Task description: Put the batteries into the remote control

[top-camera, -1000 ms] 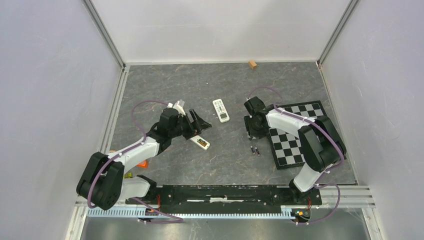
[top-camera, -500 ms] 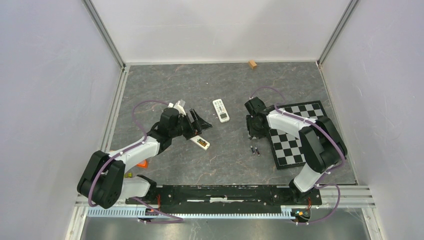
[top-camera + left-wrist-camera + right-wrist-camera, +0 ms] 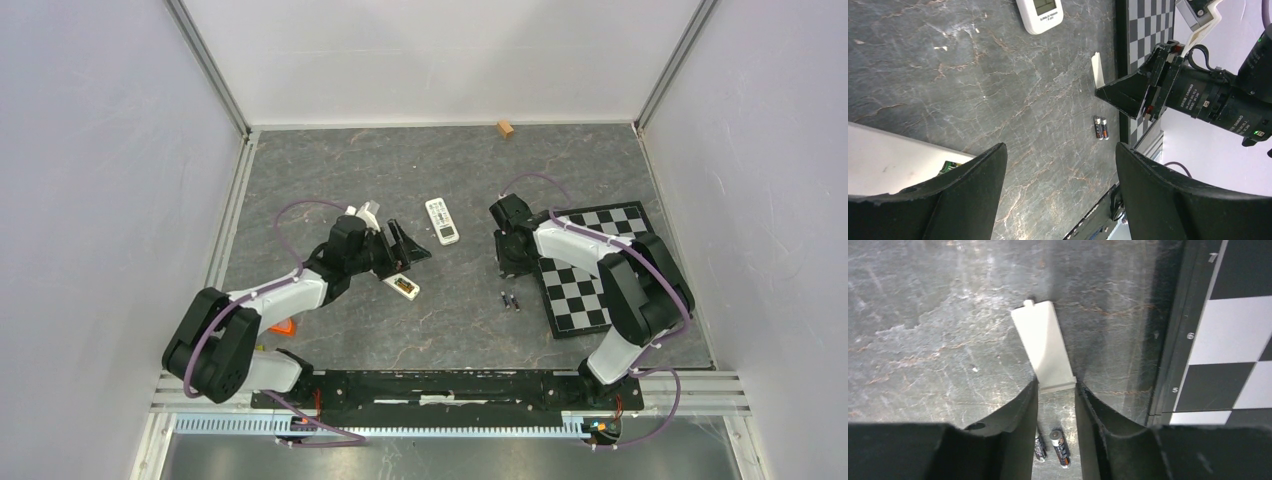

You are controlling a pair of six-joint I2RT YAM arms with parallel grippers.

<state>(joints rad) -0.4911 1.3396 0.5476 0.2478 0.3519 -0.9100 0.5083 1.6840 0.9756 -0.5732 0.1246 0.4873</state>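
The slim white remote (image 3: 403, 287) lies back up with its battery bay open, just below my open, empty left gripper (image 3: 407, 252). In the left wrist view its white back (image 3: 893, 160) fills the lower left, beside the left finger of that gripper (image 3: 1060, 150). Two dark batteries (image 3: 510, 300) lie side by side on the table; they also show in the left wrist view (image 3: 1101, 128) and the right wrist view (image 3: 1060, 442). My right gripper (image 3: 509, 258) is shut on one end of the white battery cover (image 3: 1044, 345), which sticks out past its fingertips (image 3: 1056, 385).
A shorter, wider white remote with a display (image 3: 442, 221) lies between the arms, farther back. A checkerboard (image 3: 600, 270) lies at the right, close to the batteries. A small wooden block (image 3: 506, 128) sits at the back wall. An orange item (image 3: 284, 326) lies near the left arm.
My left gripper has shifted slightly right, still open over the remote. The right gripper holds still with the cover.
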